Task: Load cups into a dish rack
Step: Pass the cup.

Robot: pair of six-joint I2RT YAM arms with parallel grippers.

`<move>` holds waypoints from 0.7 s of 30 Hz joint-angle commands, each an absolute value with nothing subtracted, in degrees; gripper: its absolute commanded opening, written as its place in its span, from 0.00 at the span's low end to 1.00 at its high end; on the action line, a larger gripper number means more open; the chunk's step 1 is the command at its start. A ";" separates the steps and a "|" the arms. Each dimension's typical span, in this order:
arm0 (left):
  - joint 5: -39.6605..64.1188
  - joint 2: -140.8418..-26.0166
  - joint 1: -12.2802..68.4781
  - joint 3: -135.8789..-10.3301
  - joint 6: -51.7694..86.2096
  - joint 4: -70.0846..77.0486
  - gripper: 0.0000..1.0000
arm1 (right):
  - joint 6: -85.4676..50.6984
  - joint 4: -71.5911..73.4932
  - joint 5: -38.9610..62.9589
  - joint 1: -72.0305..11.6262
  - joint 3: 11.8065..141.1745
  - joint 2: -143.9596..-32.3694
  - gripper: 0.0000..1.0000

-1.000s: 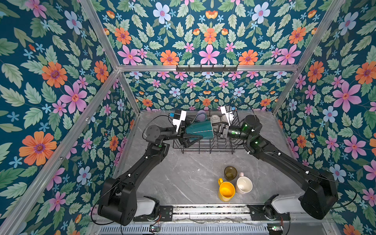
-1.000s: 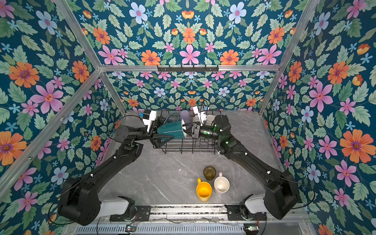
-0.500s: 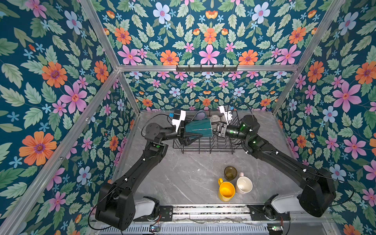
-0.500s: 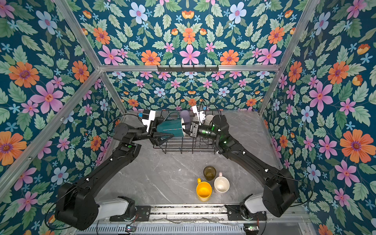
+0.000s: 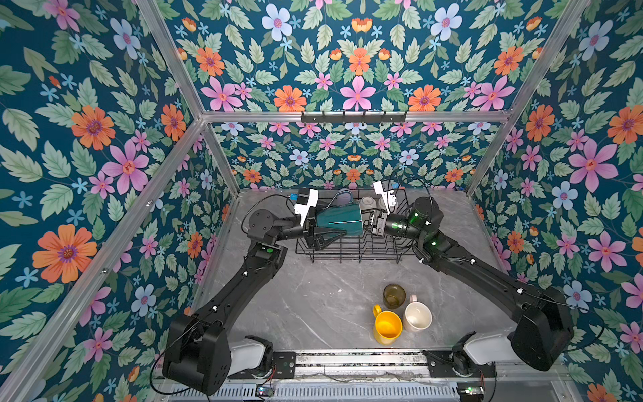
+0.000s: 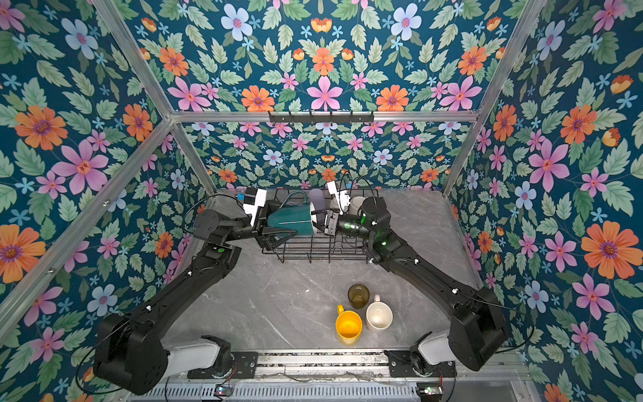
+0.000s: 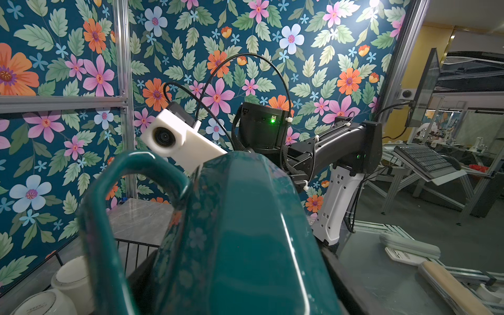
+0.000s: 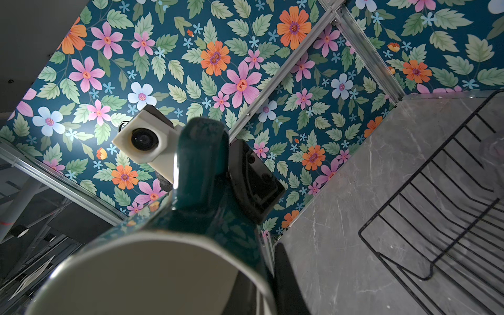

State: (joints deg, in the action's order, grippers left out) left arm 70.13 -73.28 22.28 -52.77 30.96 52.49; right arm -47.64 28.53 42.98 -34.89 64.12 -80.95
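Note:
A dark green mug [image 5: 339, 219] [image 6: 292, 217] hangs on its side above the black wire dish rack [image 5: 348, 255] [image 6: 313, 257], between both grippers. My left gripper [image 5: 323, 224] [image 6: 275, 224] is shut on its base end, with the mug [image 7: 245, 231] filling the space between the jaws. My right gripper [image 5: 370, 222] [image 6: 325, 222] is shut on the rim of the mug [image 8: 196, 218], pinching the wall. A lilac tumbler [image 5: 342, 196] and white cups [image 5: 367, 202] stand at the back of the rack. On the table stand an olive-brown glass [image 5: 394, 296], a yellow mug [image 5: 387, 325] and a pale pink mug [image 5: 417, 315].
Floral walls close in behind and beside the rack. The rack's bare wire prongs [image 8: 436, 218] lie under the mug. The three loose cups cluster near the front rail, right of centre, on the grey marble table [image 5: 313, 299].
My left gripper's jaws have narrowed onto the dark green mug. The mug and my right gripper have barely moved.

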 commanded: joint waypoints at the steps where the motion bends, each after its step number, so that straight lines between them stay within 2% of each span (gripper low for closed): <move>1: 69.34 -73.74 24.08 -53.35 31.24 50.47 0.13 | -45.97 30.66 49.27 -37.49 64.51 -81.74 0.00; 4: 69.26 -73.58 24.08 -53.42 31.46 50.76 0.08 | -46.02 30.25 49.31 -37.45 64.77 -81.91 0.00; 7: 68.75 -73.22 24.13 -53.40 31.29 50.72 0.00 | -45.81 29.73 49.14 -37.44 64.86 -81.91 0.00; 13: 68.29 -72.71 24.08 -53.52 30.86 50.17 0.00 | -45.56 28.84 48.35 -37.50 64.78 -81.74 0.03; 21: 65.45 -70.77 24.08 -55.02 23.32 40.04 0.00 | -44.93 27.36 47.16 -37.44 64.36 -80.78 0.15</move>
State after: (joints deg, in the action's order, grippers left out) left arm 69.45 -70.89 22.85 -54.24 26.72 44.86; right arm -47.20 27.92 42.87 -35.40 64.40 -80.73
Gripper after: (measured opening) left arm 0.814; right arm 0.146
